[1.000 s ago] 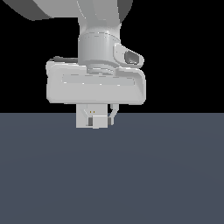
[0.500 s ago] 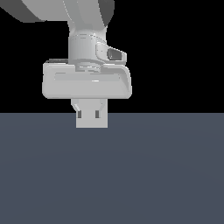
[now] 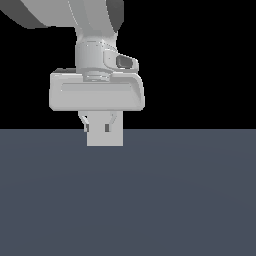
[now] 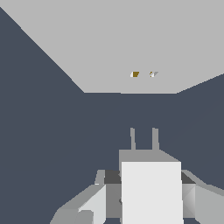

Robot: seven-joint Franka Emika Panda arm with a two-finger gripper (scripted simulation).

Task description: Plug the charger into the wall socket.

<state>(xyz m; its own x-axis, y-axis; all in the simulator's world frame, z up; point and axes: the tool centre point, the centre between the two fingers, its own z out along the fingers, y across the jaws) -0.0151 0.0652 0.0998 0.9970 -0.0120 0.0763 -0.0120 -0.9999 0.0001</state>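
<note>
My white gripper (image 3: 104,128) hangs just above the dark floor in the exterior view, shut on the charger (image 3: 105,138), a small light grey block between the fingers. In the wrist view the charger (image 4: 151,192) fills the near part of the picture, with a finger (image 4: 94,202) on each side. Its two thin prongs (image 4: 132,139) point toward the wall socket (image 4: 109,39), a pale grey flat plate with two tiny yellowish holes (image 4: 135,74). A strip of dark floor separates the prongs from the plate. The socket also shows in the exterior view.
A flat dark blue-grey floor (image 3: 190,200) spreads under the gripper, with black background above it. The arm's white wrist (image 3: 97,55) rises over the hand.
The gripper, still holding the charger, has shifted a little toward the exterior view's left and turned, so the hand now sits squarer to the camera.
</note>
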